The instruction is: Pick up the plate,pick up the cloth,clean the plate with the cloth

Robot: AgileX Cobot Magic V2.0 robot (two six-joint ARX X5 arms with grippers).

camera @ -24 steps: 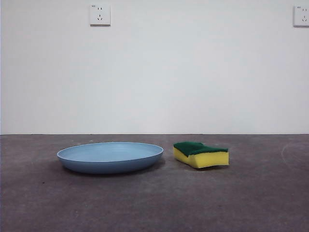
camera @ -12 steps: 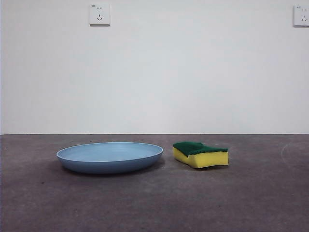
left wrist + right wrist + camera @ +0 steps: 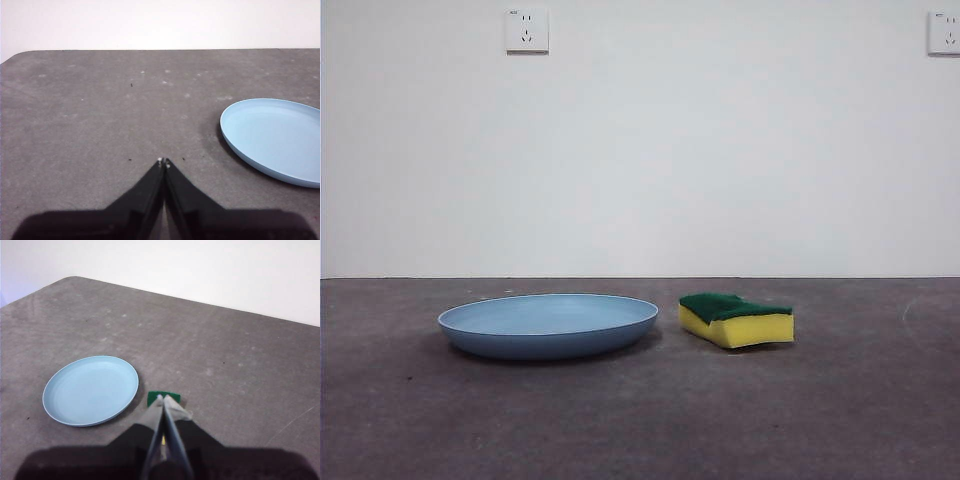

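- The light-blue plate (image 3: 548, 324) lies flat on the grey table (image 3: 640, 420), nothing in it.
- Just beside it, apart from its rim, sits the yellow sponge (image 3: 738, 320), green scouring layer upward.
- The right gripper (image 3: 164, 398) points toward the sponge (image 3: 163, 398) from well short of it, jaws pressed together, holding nothing.
- The left gripper (image 3: 164, 161) hovers over bare table, off to one side of the plate (image 3: 275, 137), jaws likewise closed and empty.
- Two wall sockets (image 3: 527, 30) show on the white wall.

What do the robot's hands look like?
Each end effector is two flat, matte black jaws tapering to a narrow point, like a beak. The left end effector has tiny pale tips; the right end effector looks greyer along its inner edges. No cables or markings show.
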